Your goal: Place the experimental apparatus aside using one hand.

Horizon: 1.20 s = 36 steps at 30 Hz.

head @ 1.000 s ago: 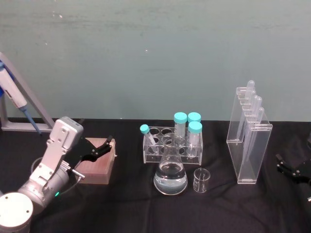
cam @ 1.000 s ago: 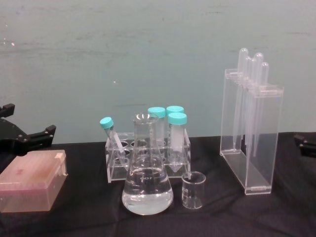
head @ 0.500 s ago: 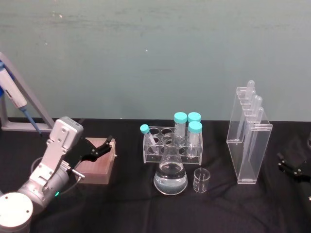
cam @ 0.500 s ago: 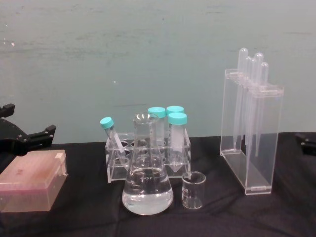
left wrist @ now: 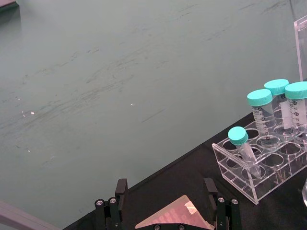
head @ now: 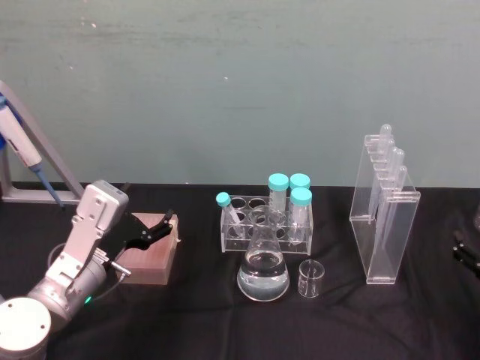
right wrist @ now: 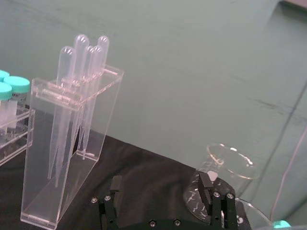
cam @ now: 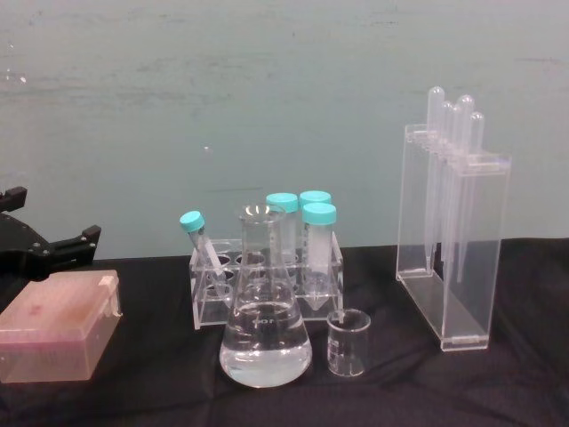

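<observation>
Flask (head: 263, 274): stands mid-bench with clear liquid filling its wide base. Likely the heaviest piece here, and it is breakable, slick glass. The narrow neck under the rim looks the surest hold, with the flask kept upright so nothing sloshes out.
Beaker (head: 310, 279): sits just right of the flask, close to it but not touching, and looks empty. It is probably light and thin-walled, so a gentle pinch across the wall from the side should do.
Stand (head: 384, 225): stands upright, well right of the flask. The acrylic is stiff and smooth, and the stand is tall on a narrow foot, so it seems prone to tipping. A hold across the narrow faces at mid-height looks safest.
Pipettes (cam: 452, 120): hang bulb-up in the stand's top. They are soft plastic and appear loose in their slots, so a tilted stand could shed them.
Rack (head: 264, 225): stands just behind the flask and holds four teal-capped tubes, one of them leaning.
Box (head: 150, 253): pink, lying well left of the flask.
Left gripper (head: 166, 223): sits left of the flask at the box's far corner, with its fingers (left wrist: 121, 188) apart and nothing between them.
Right gripper (right wrist: 160, 188): sits far right of the flask, beyond the stand. Its fingers (right wrist: 115, 184) are apart and empty, and it is the gripper nearer the stand.
Bench (head: 195, 315): is draped in black cloth, which could snag the foot of any piece that is dragged, so lifting looks wiser than sliding.
</observation>
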Each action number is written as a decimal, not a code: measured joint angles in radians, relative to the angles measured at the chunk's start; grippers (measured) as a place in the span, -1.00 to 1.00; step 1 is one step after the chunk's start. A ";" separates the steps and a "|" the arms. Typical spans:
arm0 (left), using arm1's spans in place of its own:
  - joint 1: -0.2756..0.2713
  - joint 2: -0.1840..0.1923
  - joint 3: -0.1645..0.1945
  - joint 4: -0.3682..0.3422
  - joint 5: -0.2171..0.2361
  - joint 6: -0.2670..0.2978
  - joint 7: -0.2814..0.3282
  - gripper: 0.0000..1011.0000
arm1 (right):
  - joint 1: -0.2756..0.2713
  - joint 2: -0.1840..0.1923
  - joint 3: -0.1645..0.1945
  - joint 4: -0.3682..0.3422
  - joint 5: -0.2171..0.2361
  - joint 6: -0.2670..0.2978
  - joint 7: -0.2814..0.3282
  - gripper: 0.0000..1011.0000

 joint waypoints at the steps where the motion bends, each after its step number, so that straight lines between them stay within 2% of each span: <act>1: 0.000 0.000 0.000 0.000 0.000 0.000 0.000 0.98 | 0.000 0.000 0.000 0.000 0.000 0.000 0.000 0.98; 5: 0.000 0.000 0.000 0.000 0.000 0.000 0.000 0.98 | -0.049 -0.007 0.041 -0.069 0.000 0.025 -0.038 0.98; 13: 0.000 0.000 0.000 0.000 0.000 0.000 0.000 0.98 | -0.093 -0.018 0.063 -0.154 -0.024 0.029 -0.048 0.98; 21: 0.000 0.000 0.000 0.000 0.000 0.000 0.000 0.98 | -0.100 -0.041 0.065 -0.191 -0.054 0.022 -0.048 0.98; 36: 0.000 0.000 0.000 0.000 0.000 0.000 0.000 0.98 | -0.077 -0.122 0.045 -0.216 -0.078 -0.015 -0.004 0.98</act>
